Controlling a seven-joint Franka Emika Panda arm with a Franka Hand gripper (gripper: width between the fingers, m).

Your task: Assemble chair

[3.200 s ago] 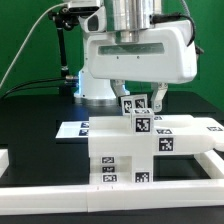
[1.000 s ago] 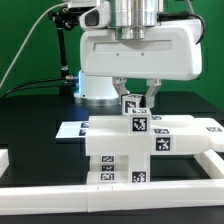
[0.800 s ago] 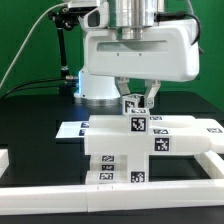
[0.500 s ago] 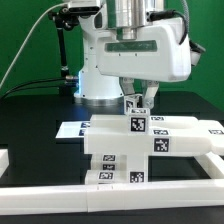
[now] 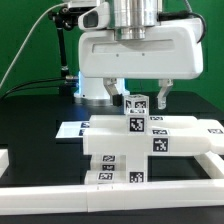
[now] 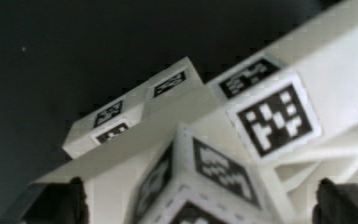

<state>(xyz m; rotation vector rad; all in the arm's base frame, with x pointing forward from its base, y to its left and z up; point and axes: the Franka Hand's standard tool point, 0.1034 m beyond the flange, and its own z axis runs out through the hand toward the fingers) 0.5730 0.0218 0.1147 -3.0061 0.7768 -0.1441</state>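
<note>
The chair (image 5: 125,150) is a partly joined stack of matte white tagged blocks standing in the middle of the black table, against the front rail. A small tagged white part (image 5: 137,103) sticks up from its top. My gripper (image 5: 139,97) hangs straight over that part, open, with one finger on each side and a gap to both. In the wrist view the tagged part (image 6: 220,170) fills the space between my gripper's (image 6: 202,205) two dark fingertips (image 6: 60,203), which stand wide apart at the picture's edge.
A low white rail (image 5: 60,198) runs along the table's front and up the exterior view's right side (image 5: 210,155). Flat white tagged pieces (image 5: 72,130) extend from the chair to both sides. The robot's base (image 5: 95,88) stands behind.
The fingers were closed in on the small top part a second ago. The hand twisted briefly, turned back, and the fingers have spread apart, letting go of it.
</note>
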